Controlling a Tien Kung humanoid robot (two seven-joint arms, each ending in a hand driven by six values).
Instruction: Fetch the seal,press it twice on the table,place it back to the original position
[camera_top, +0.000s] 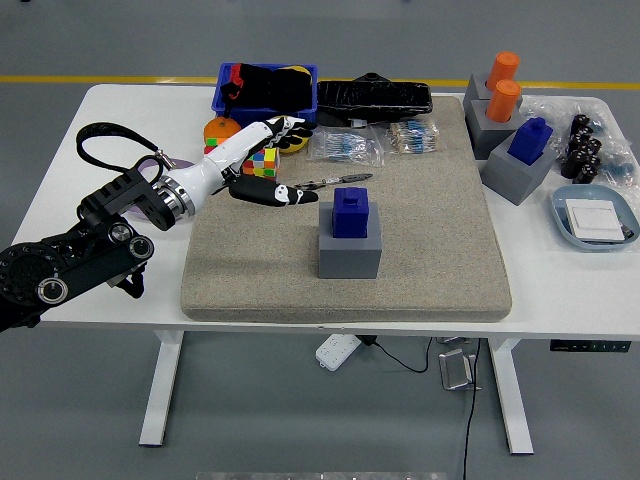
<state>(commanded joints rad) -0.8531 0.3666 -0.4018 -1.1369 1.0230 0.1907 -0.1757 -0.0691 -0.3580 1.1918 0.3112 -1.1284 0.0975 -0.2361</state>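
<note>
Left robot hand (262, 160), fingers spread and grasping nothing, is hovering left of the blue block-shaped seal (351, 212), which is standing upright, seemingly seated in its grey square holder (349, 254).

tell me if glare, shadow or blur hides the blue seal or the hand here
Head view: even overhead light, soft shadows only; the blue seal on its grey base is sharp; the left hand is in focus, open; slight glare on the black plastic bag.

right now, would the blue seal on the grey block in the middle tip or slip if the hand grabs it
The blue seal looks rigid and boxy, so probably not floppy or prone to rolling. It sits in a grey block, so it likely lifts straight out. The left hand is open beside it.
</note>
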